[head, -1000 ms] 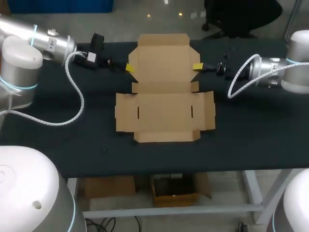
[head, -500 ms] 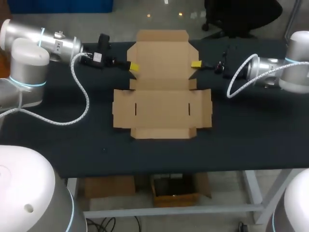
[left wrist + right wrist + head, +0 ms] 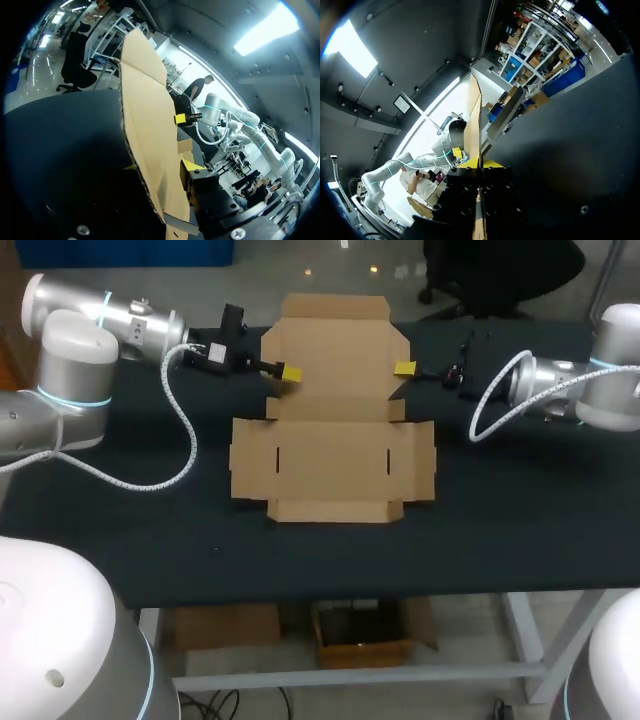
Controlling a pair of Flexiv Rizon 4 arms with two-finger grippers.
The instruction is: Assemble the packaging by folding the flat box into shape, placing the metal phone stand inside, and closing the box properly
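Note:
A flat brown cardboard box (image 3: 330,455) lies unfolded in the middle of the dark table. My left gripper (image 3: 290,372) is at the left side flap of the box's rear panel. In the left wrist view that gripper (image 3: 162,166) is open and straddles the cardboard (image 3: 145,115), one yellow tip above it and one below. My right gripper (image 3: 405,368) is shut on the opposite right flap. The right wrist view shows the flap's edge (image 3: 474,115) standing between the closed tips of that gripper (image 3: 480,163). No phone stand shows in any view.
The dark table (image 3: 520,520) has bare room in front of the box and on both sides. My left arm's white cable (image 3: 170,440) loops over the table's left part. My right arm's cable (image 3: 490,400) hangs at the right.
My left gripper has moved right, from beside the box onto its left flap, and its jaws have narrowed. The box's rear panel has risen a little. The right gripper keeps its hold.

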